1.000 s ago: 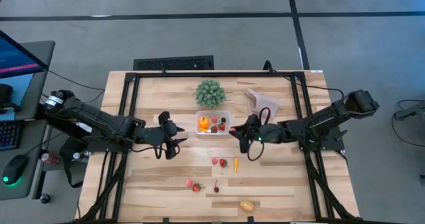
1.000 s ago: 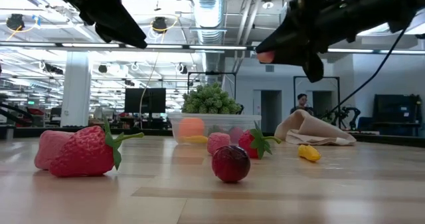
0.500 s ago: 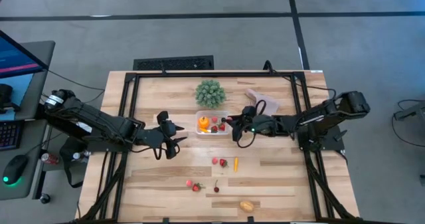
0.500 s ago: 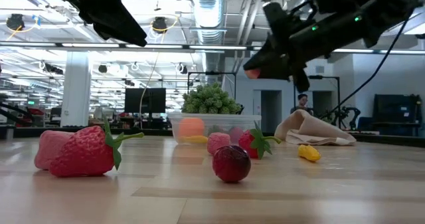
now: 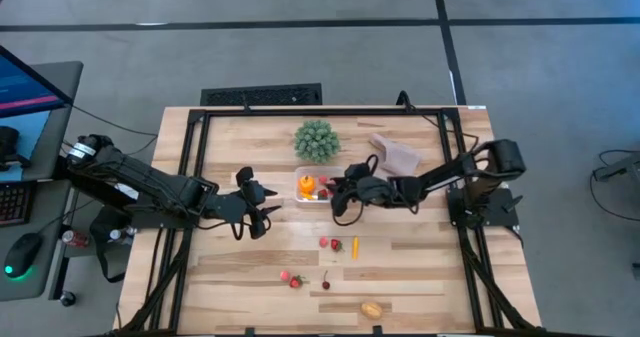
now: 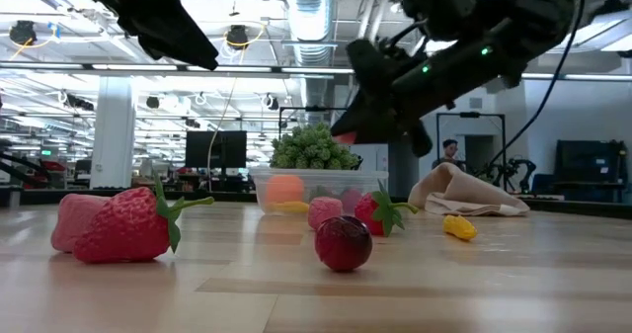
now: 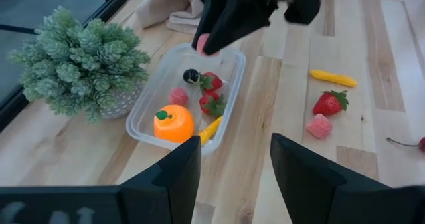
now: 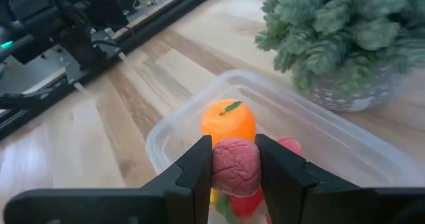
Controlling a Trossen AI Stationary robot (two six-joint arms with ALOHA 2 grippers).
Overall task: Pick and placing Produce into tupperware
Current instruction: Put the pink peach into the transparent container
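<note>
The tupperware [image 5: 320, 185] is a clear rectangular tub in front of the green plant. It holds an orange [image 8: 228, 121], strawberries and other small pieces. My right gripper [image 5: 338, 189] hangs over the tub's right part, shut on a pink bumpy berry [image 8: 236, 165], which also shows in the left wrist view [image 7: 202, 44]. My left gripper [image 5: 262, 205] waits open to the left of the tub. More produce lies on the near half of the table: a strawberry and a pink piece [image 5: 330, 243], a long yellow piece [image 5: 355, 247], two red pieces [image 5: 290, 277], a cherry [image 5: 325, 280] and a yellow piece [image 5: 372, 309]. My right gripper pinches the pink berry [image 8: 236, 174] between its two fingers [image 8: 196, 167], one on each side of it. The arm reaches in from the table's right, slanting down. The berry is lifted clear and hangs above the tub's inside [image 6: 344, 135].
The green spiky plant [image 5: 316, 139] stands just beyond the tub. A beige cloth [image 5: 395, 155] lies to the tub's far right. Black frame rails run along the table's left, right and far sides. Bare wood lies between the tub and the scattered pieces.
My right gripper has moved toward the table's left and down, from a spot right of the tub to above the tub's right part. It has carried the pink berry along, shut on it the whole time. The left arm has kept still.
</note>
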